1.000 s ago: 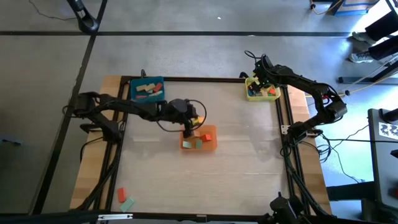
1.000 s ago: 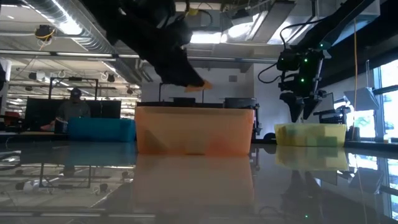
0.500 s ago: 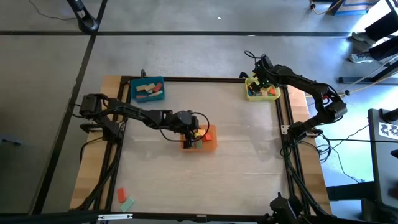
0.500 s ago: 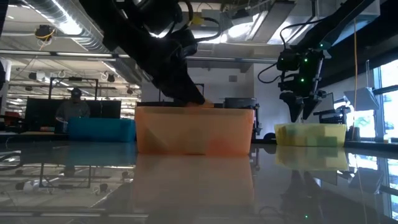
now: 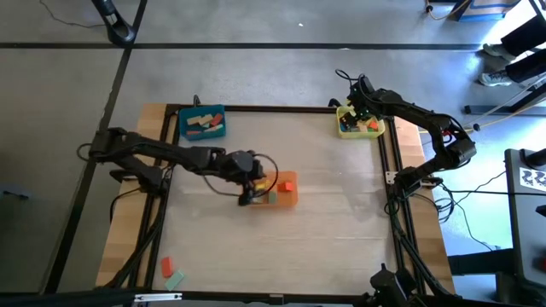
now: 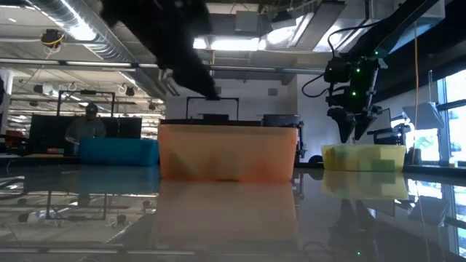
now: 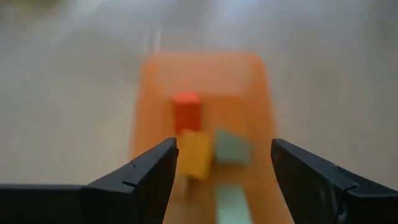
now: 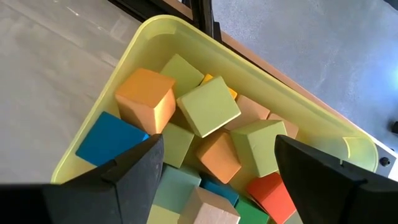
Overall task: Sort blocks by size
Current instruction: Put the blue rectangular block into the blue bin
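Note:
My left gripper (image 7: 224, 146) (image 5: 249, 194) stands open and holds nothing, just above the left end of the orange tray (image 7: 202, 59) (image 5: 294, 177). On the tray's floor lie a red block (image 7: 186, 111), a yellow block (image 7: 194, 154) and two light green blocks (image 7: 231, 148). My right gripper (image 8: 219, 142) (image 5: 357, 115) hangs open over the yellow tray (image 8: 186, 31) at the far right corner. That tray holds several larger blocks, among them an orange one (image 8: 144, 98) and a light green one (image 8: 209, 106).
A blue tray (image 5: 183, 119) with several blocks stands at the far left. A red block (image 5: 167, 267) and a light green block (image 5: 175, 280) lie on the table top at the near left corner. Most of the near half of the table shows bare surface.
My left gripper carried an orange-yellow block down to the orange tray's rim and let it go into the tray. It has since drawn back toward the table's left edge and risen. My right gripper has kept still.

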Robot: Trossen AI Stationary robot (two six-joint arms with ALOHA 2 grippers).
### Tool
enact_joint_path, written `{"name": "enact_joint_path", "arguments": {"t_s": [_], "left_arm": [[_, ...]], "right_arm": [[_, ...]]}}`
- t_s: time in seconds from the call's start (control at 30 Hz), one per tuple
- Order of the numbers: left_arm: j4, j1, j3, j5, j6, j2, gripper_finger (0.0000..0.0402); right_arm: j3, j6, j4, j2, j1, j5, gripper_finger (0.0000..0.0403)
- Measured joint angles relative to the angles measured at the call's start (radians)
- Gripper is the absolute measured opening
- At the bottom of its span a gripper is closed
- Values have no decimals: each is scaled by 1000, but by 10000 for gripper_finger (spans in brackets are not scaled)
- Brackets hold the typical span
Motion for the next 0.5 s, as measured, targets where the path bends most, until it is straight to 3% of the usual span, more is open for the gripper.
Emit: {"name": "enact_joint_path", "arguments": {"t_s": [0.2,0.5], "left_arm": [[-237,-114,3,-17,-67,-87,246],[-483,-333,3,-29,-427,-88,247]], "right_arm": [[0,-1,-1,0,0,-20,303],[0,-3,1,0,0,-26,303]]}}
